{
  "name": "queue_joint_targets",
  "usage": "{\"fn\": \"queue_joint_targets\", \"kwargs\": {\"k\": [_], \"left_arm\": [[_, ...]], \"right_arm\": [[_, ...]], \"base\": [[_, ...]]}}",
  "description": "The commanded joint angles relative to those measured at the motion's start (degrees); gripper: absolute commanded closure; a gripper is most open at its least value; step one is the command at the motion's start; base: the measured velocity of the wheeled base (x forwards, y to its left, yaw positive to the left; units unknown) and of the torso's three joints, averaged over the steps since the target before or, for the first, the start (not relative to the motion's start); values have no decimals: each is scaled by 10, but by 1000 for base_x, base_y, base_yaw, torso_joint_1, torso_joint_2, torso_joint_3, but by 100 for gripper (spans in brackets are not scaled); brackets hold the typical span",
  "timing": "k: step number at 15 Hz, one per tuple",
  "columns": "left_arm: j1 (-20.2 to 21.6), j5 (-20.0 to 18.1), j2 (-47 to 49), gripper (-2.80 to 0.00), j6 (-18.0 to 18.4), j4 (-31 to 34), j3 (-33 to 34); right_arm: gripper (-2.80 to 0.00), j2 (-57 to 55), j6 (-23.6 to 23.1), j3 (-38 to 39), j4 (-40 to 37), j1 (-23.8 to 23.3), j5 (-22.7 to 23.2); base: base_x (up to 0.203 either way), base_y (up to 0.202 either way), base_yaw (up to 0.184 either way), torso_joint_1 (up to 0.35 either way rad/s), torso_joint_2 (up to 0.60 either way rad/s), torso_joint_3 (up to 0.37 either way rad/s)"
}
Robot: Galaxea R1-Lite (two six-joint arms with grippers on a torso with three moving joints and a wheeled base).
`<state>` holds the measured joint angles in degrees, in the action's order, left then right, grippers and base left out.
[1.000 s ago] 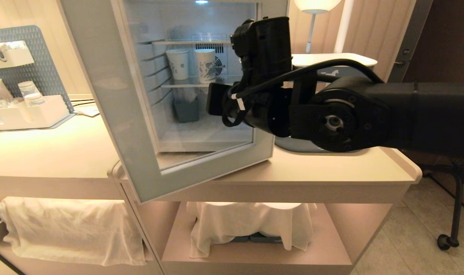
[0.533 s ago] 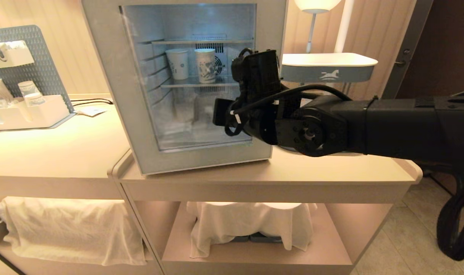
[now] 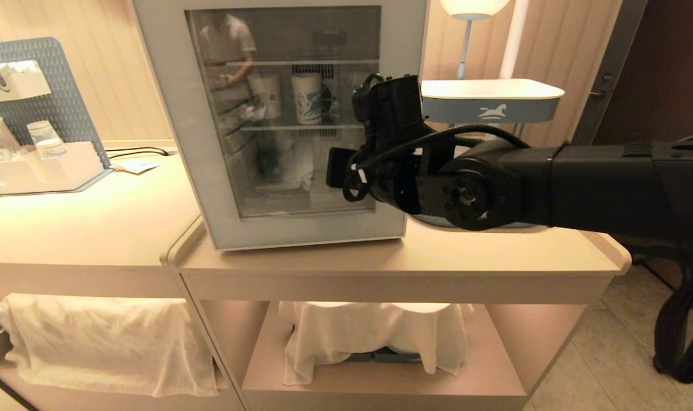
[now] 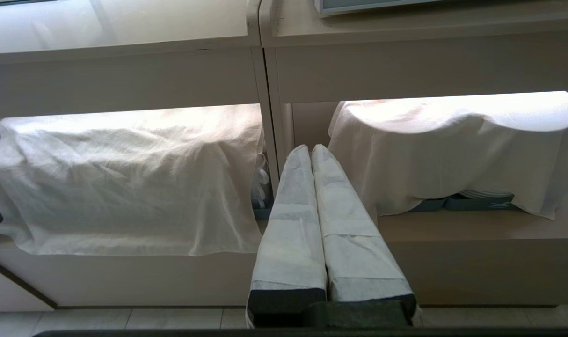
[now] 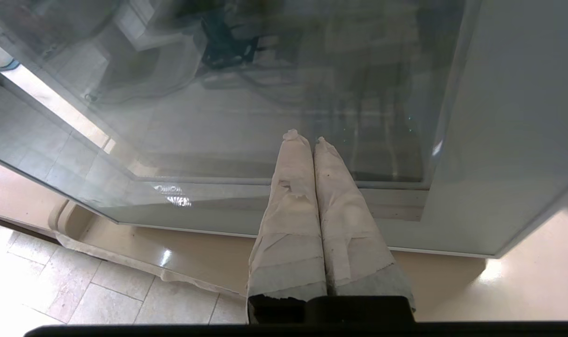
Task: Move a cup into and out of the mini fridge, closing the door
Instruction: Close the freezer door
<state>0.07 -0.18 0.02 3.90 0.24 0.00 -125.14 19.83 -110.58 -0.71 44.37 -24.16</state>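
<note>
With my right gripper (image 5: pixel 307 140) clenched empty against the door (image 3: pixel 209 217), the cup (image 3: pixel 307 98) on the mini fridge (image 3: pixel 406 45) shelf looks light and crushable, so I'd pinch it gently mid-wall.

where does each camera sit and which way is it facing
Head view: high on the robot, looking forward and down at the fridge on the counter; the right arm reaches in from the right.
Left wrist view: behind the shut left gripper, low, facing cloths under the counter.
Right wrist view: behind the shut right gripper, close to the door.
Shared: head and right wrist both show the door; head and left wrist both show the cloths.
</note>
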Motion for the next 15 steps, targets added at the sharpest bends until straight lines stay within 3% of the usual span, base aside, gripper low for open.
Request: {"fn": "queue_joint_targets", "kwargs": {"k": [1, 6, 15], "left_arm": [[0, 0, 0, 0, 1, 0, 1], [0, 0, 0, 0, 0, 0, 0], [0, -1, 0, 0, 0, 0, 0]], "right_arm": [[0, 13, -2, -2, 3, -2, -3], [0, -6, -19, -7, 40, -4, -53], [0, -63, -42, -7, 98, -31, -53]], "base": [[0, 0, 0, 0, 0, 0], [0, 0, 0, 0, 0, 0], [0, 0, 0, 0, 0, 0]]}}
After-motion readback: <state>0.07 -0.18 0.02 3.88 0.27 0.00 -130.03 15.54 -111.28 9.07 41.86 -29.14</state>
